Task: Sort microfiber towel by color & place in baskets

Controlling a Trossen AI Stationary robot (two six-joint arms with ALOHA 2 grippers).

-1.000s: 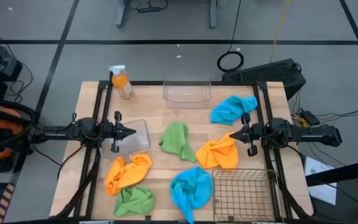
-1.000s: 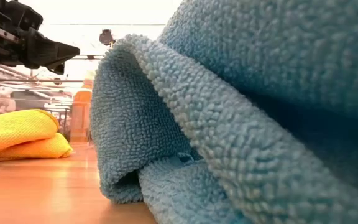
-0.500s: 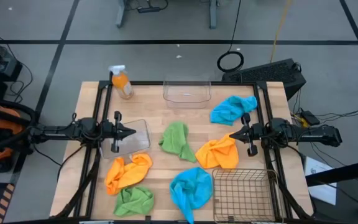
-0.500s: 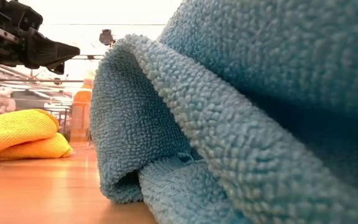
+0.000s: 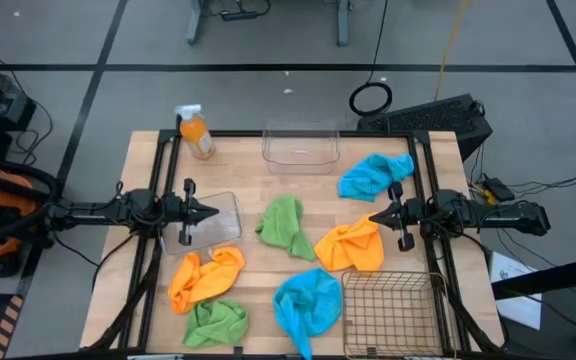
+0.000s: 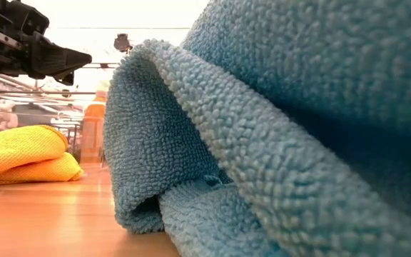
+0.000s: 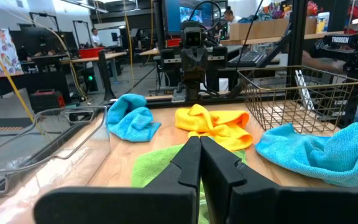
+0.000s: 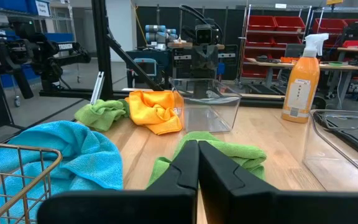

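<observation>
Six cloths lie loose on the wooden table. A green one [image 5: 286, 226] is at the centre and another green one [image 5: 216, 323] at the near left. An orange one [image 5: 206, 277] is at the left, another orange one [image 5: 352, 246] right of centre. A blue one [image 5: 373, 174] is at the far right, another blue one [image 5: 308, 303] near the front. My left gripper [image 5: 212, 212] is shut and empty, above a clear tub [image 5: 211, 220]. My right gripper [image 5: 376, 217] is shut and empty, beside the right orange cloth. A second clear tub [image 5: 301, 147] stands at the far edge, a wire basket [image 5: 392, 313] at the near right.
An orange spray bottle [image 5: 195, 130] stands at the far left corner. Black frame rails [image 5: 158, 170] run along both sides of the table. In the low view the near blue cloth [image 6: 284, 135] fills most of the picture.
</observation>
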